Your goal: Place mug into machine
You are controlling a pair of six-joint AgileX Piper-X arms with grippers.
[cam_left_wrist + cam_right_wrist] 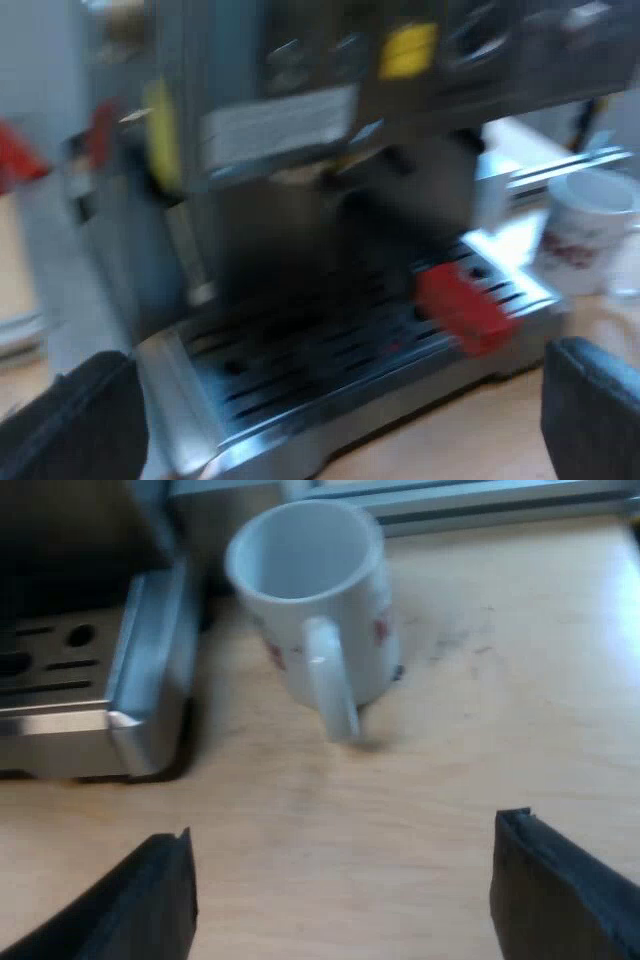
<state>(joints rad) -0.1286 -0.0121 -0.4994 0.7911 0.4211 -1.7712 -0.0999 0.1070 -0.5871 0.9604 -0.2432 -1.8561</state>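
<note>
Fingers point(150, 900) of right gripper point(345, 830) are spread wide with nothing between them, over a light wooden table point(470, 750). Ahead of the fingertips, roughly in line with the gap, a white ceramic mug point(330, 600) with red print stands upright on the table. Its mouth is open and looks empty, and its handle point(330, 685) is turned toward the fingers. Neither finger touches it. The mug is just beside the corner of a brushed-steel slotted drip tray point(150, 670), on the table and not on the tray.

Left gripper point(340, 375): black fingers point(70, 425) are also apart and empty, over the table edge at the machine's front. Just beyond them is the same drip tray point(300, 370), at the base of a grey metal box-shaped espresso machine point(280, 130). A red handle end point(465, 305) sticks out above the tray, between the fingers and past them. Cannot tell the metal holder itself in the dark recess behind it. A yellow label point(408, 48) sits high on the machine's front. Farthest off, past the tray's side, the mug point(590, 235) stands on the table, outside the machine.
</note>
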